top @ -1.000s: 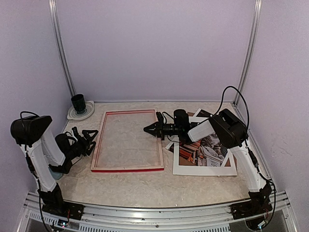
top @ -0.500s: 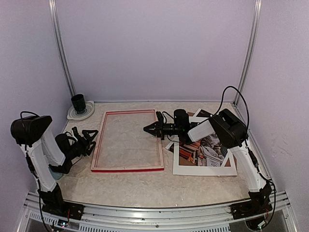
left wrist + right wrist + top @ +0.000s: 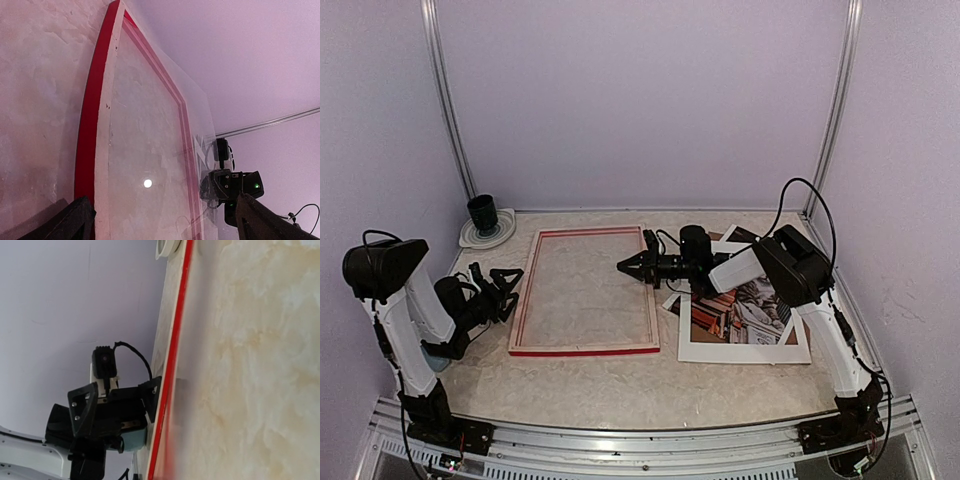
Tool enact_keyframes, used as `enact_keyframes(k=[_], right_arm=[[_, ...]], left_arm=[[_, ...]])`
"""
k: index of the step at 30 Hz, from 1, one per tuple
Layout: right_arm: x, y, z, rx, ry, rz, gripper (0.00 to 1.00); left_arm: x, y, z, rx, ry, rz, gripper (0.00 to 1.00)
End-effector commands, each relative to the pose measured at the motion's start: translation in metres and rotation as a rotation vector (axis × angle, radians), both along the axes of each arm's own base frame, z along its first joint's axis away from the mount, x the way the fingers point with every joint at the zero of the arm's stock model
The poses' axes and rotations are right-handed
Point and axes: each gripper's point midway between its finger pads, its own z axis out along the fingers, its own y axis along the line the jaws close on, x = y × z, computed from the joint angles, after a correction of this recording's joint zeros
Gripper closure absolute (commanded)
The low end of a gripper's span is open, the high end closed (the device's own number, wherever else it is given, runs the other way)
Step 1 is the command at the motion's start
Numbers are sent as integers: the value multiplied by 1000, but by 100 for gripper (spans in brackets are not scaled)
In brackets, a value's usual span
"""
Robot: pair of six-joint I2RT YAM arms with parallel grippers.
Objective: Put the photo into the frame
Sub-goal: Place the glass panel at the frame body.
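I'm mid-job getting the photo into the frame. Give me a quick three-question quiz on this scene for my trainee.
1. True or false: the photo already lies inside the frame.
2. Whose jaws stand open? A) left gripper B) right gripper C) both
3. Fill in: the dark cup stands beyond the frame's far ___ corner.
Key: 1. False; it lies to the right of the frame, with the white mat board. 2. A; the right gripper's jaws are shut. 3. left.
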Motion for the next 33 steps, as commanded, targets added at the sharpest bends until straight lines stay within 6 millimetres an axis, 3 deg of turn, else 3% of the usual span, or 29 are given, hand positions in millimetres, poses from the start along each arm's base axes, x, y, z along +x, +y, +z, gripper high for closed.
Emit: enact_keyframes(k=[1, 20, 33], right_arm=[[0, 11, 44, 54, -107, -3, 100], [-1, 16, 38, 41, -102, 9, 100], [1, 15, 37, -7, -109, -1, 78]], left_arm=[[-10, -7, -13, -18, 55, -45, 1], [-10, -7, -14, -22, 57, -45, 1], [-10, -7, -13, -25, 55, -46, 1]])
